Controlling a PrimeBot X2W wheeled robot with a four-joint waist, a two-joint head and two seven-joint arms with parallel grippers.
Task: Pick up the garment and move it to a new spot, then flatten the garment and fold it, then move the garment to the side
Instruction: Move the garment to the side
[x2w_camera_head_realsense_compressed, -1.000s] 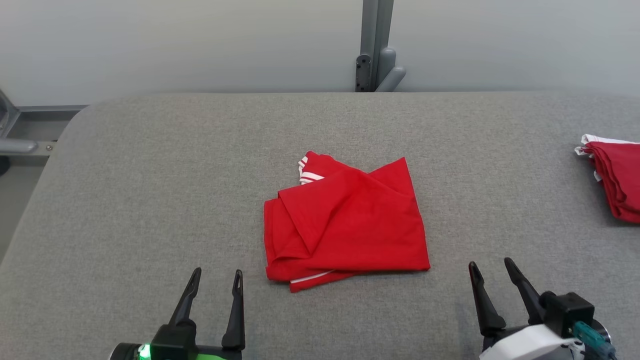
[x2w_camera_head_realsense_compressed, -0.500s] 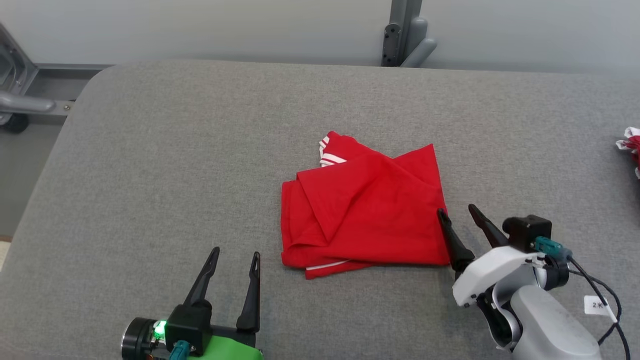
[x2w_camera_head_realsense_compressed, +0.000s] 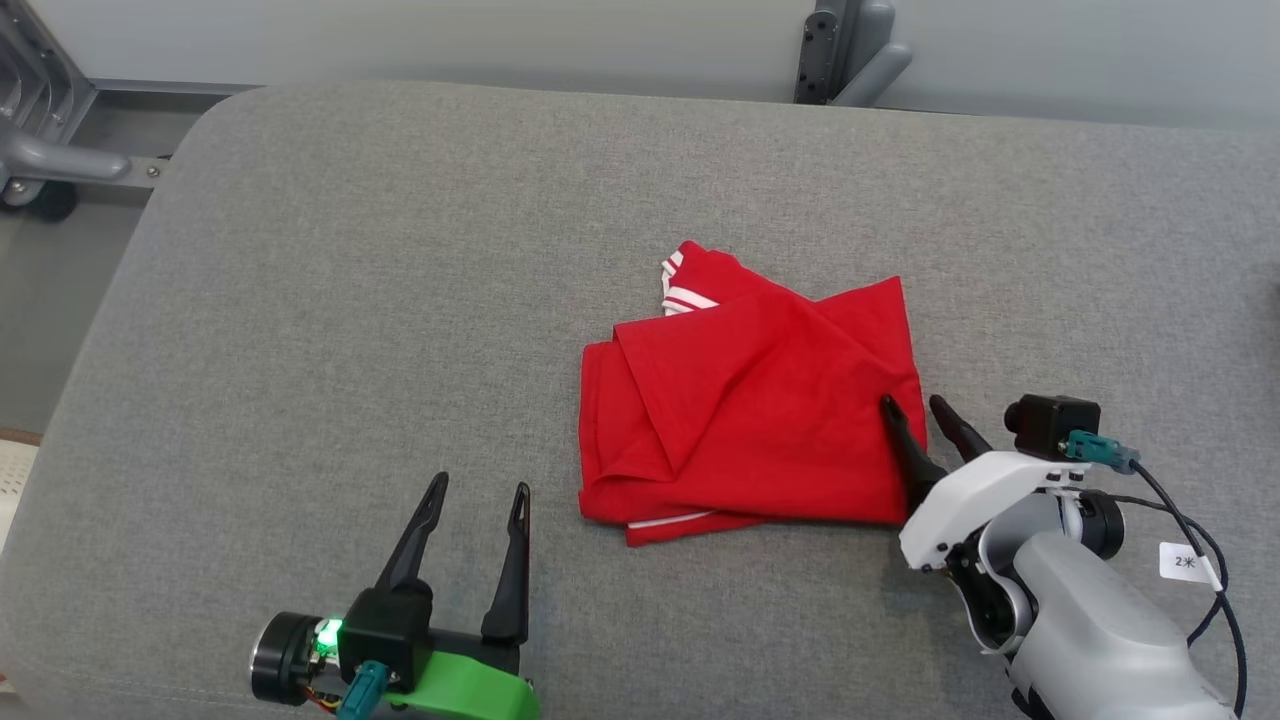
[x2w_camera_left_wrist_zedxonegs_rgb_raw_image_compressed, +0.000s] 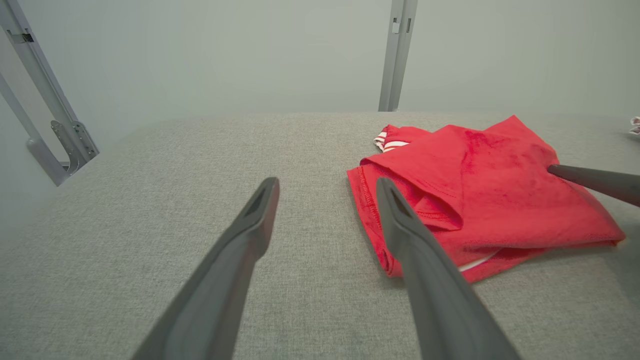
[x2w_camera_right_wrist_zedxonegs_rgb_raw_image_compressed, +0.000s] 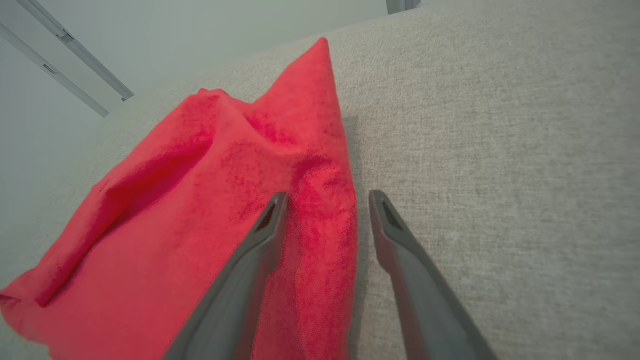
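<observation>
Where the grey woven table (x2w_camera_head_realsense_compressed: 300, 300) rounds off before a pale wall (x2w_camera_head_realsense_compressed: 500, 40) and metal post (x2w_camera_head_realsense_compressed: 830, 45), you see the folded red garment (x2w_camera_head_realsense_compressed: 750, 420), white-striped trim (x2w_camera_head_realsense_compressed: 685, 297) peeking out, lying mid-table. Your right hand (x2w_camera_head_realsense_compressed: 912, 402) straddles its right edge, fingers (x2w_camera_head_realsense_compressed: 905, 445) apart; your left hand (x2w_camera_head_realsense_compressed: 480, 490) stands spread nearby, clear of it. Lower layers are hidden.

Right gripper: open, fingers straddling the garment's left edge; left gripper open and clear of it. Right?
No. The right gripper straddles the right edge of the garment, not the left; the head view shows it. In the right wrist view one finger lies over cloth, the other over the table. The rest holds: both open, left gripper clear of it.
</observation>
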